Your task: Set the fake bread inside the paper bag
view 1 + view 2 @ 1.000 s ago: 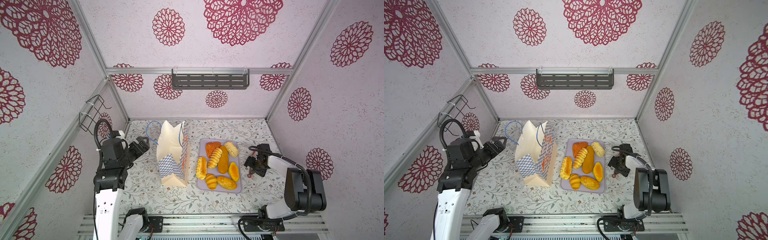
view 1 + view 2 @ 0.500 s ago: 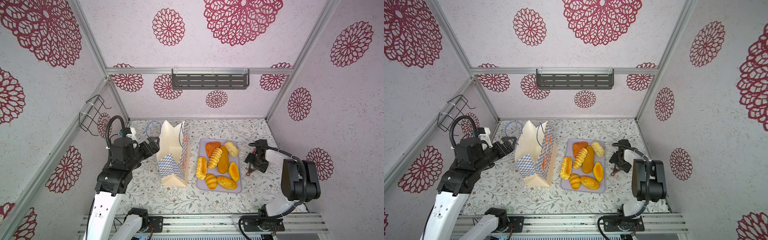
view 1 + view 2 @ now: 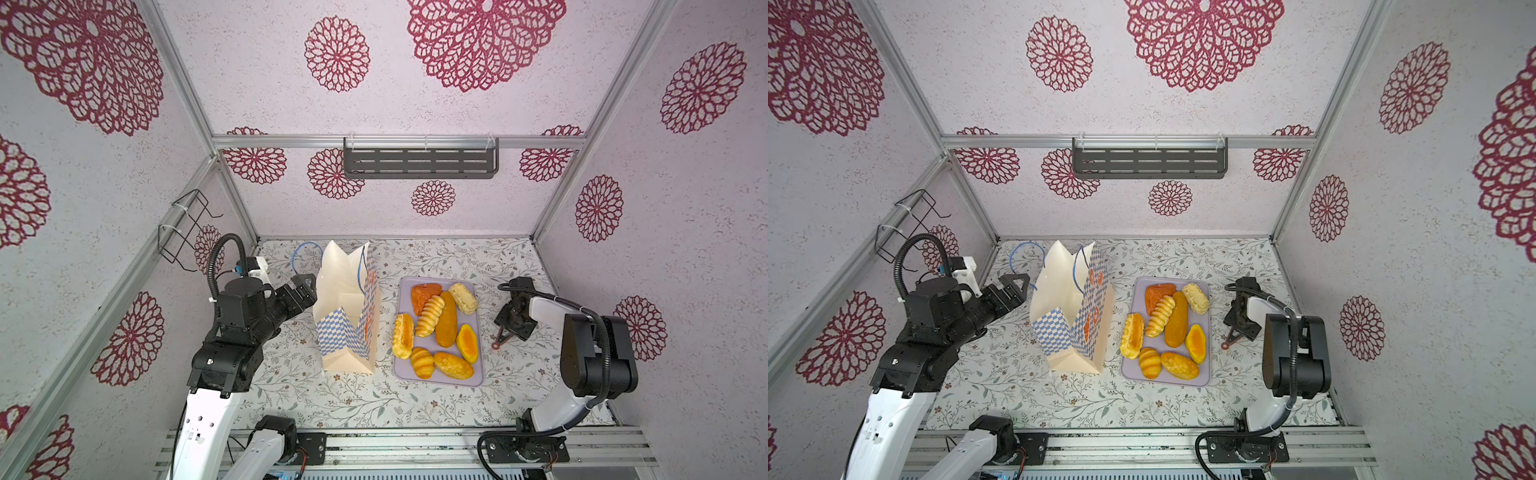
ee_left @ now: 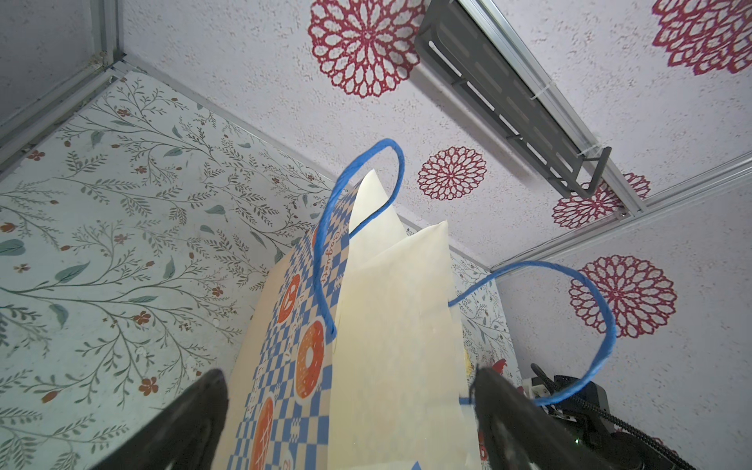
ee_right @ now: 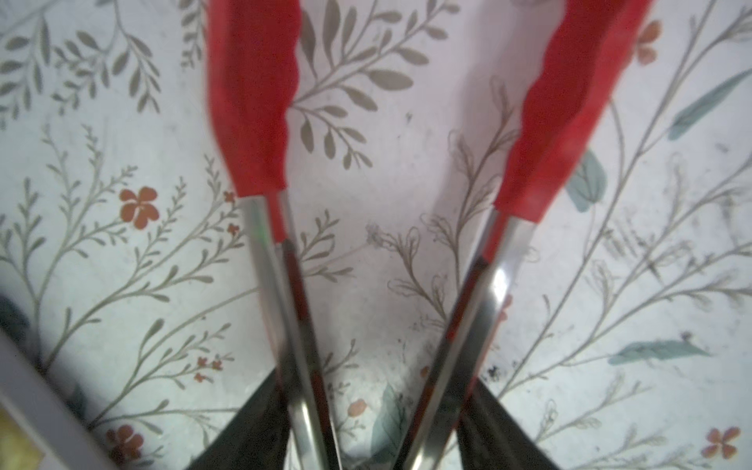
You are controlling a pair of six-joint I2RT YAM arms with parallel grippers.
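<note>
We see the bag (image 3: 345, 332) standing upright on the table (image 3: 415, 399), mouth open, its checked side facing the tray (image 3: 478, 376). The tray lies just beside the bag, on its right in both top views. One blue handle (image 3: 305, 253) loops out from the bag's left wall and the other hangs inside the mouth.

All eight pieces of bread (image 3: 446, 320) lie on the tray, packed close together. A long brown roll is in the middle, a ridged spiral leans against it, and a croissant sits at the near edge. We see no bread in the bag.

The left gripper (image 3: 307, 287) hovers just beside the bag's left wall, near the rim. Its jaws are spread wide and hold nothing. In the left wrist view the two dark fingers (image 4: 195, 423) stand far apart with the bag's upper edge showing between them. We cannot tell whether either finger touches the paper.

The right gripper (image 3: 513, 328) is low over the table, just right of the tray. It is on a pair of metal tongs (image 5: 280, 293) with red tips. In the right wrist view the fingers (image 5: 244, 431) press against the outer sides of the two steel arms, jaws about half closed. The red tips stand apart over the table and hold nothing. In both top views the tongs' red ring end pokes out beside the gripper.
</note>
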